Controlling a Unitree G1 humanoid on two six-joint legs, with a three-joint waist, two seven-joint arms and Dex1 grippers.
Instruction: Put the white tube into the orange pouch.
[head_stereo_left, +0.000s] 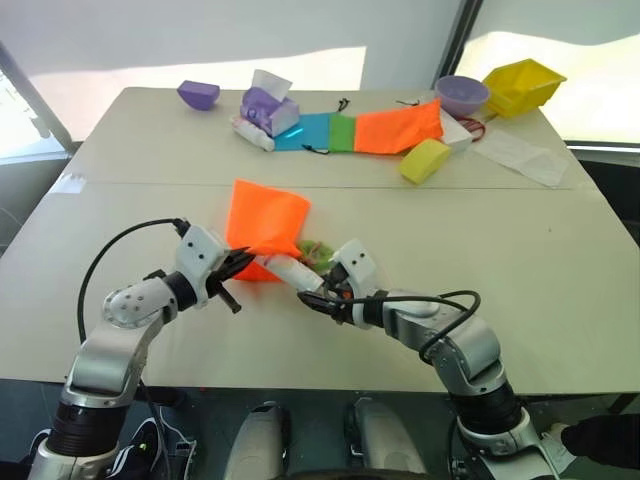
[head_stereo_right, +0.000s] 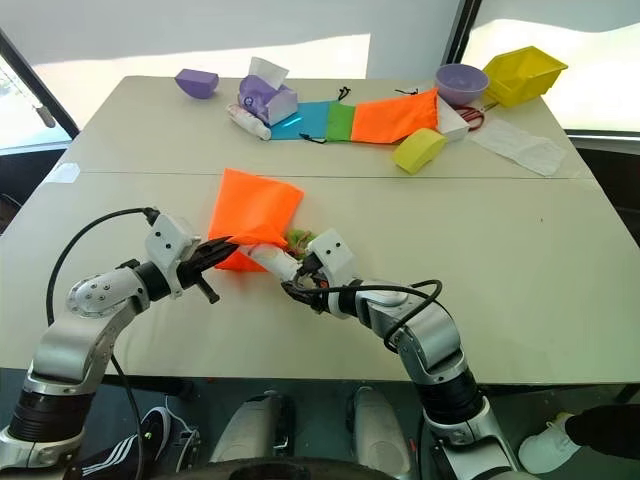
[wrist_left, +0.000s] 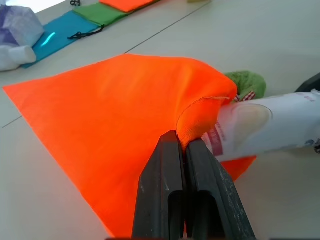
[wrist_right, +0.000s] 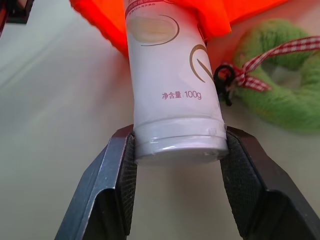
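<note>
The orange pouch (head_stereo_left: 265, 220) lies flat on the near half of the table, its mouth toward me. My left gripper (head_stereo_left: 238, 264) is shut on the pouch's mouth edge, the fabric pinched between its fingers (wrist_left: 167, 165) and lifted a little. The white tube (wrist_right: 170, 75) points into that mouth; its far end is hidden under the orange fabric (wrist_left: 110, 115). My right gripper (head_stereo_left: 316, 298) is shut on the tube's white cap end, one pad on each side. A green fuzzy ring with a red checked ribbon (wrist_right: 280, 95) lies on the table beside the tube.
Along the table's far side lie a purple tissue box (head_stereo_left: 268, 108), another whitish tube (head_stereo_left: 252, 135), blue (head_stereo_left: 305, 130), green (head_stereo_left: 342, 132) and orange (head_stereo_left: 400, 128) pouches, a yellow block (head_stereo_left: 425, 160), a purple bowl (head_stereo_left: 462, 95) and a yellow bin (head_stereo_left: 522, 85).
</note>
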